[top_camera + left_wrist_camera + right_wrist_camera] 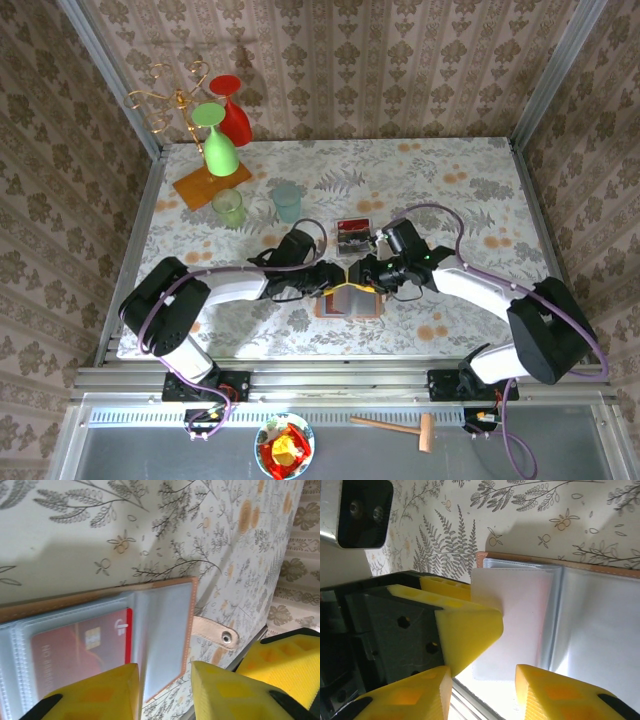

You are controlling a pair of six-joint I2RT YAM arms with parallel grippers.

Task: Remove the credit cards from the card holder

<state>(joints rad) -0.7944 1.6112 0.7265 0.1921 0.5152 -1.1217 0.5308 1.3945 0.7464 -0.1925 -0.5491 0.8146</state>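
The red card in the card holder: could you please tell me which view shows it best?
Left wrist: the red card lies close up in a clear sleeve, chip visible. Right wrist gives a faint pink tint; top external, the tiny card holder.

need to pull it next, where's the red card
Left wrist view, lower left: the red card sits inside a clear sleeve of the open card holder.
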